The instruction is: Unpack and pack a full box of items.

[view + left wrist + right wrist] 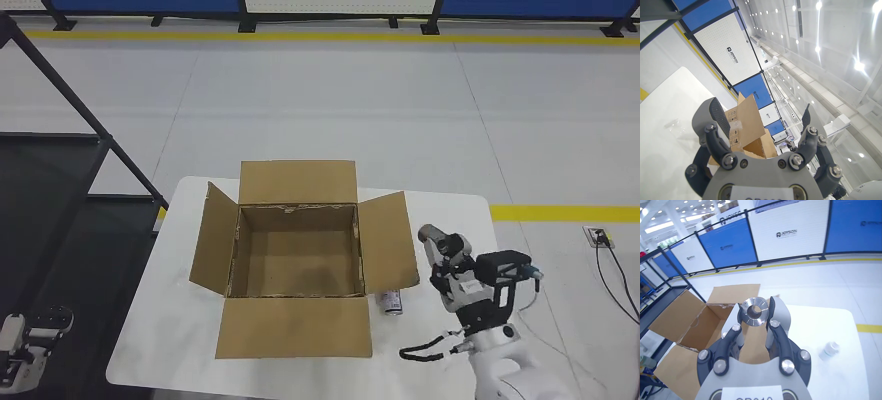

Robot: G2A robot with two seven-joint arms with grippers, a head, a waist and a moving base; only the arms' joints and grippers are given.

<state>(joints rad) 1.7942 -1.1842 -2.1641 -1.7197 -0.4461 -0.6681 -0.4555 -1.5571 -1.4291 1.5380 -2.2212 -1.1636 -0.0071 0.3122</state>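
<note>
An open cardboard box [298, 262] stands in the middle of the white table [450, 210], its flaps spread and its inside bare. My right gripper [436, 240] hangs above the table just right of the box's right flap, shut on a shiny metal ring-shaped part [754, 311]. In the right wrist view the right gripper [755, 310] holds that part with the box [696, 321] behind it. My left gripper [762, 115] is open with nothing between its fingers; in the top view the left gripper [38, 330] sits low, off the table's left side.
A small labelled bottle [392, 300] lies on the table beside the box's right flap. A white bottle [828, 351] lies on the table [829, 323]. A clear plastic scrap [675, 126] lies on the table near the box [748, 121]. A black rack [60, 200] stands left.
</note>
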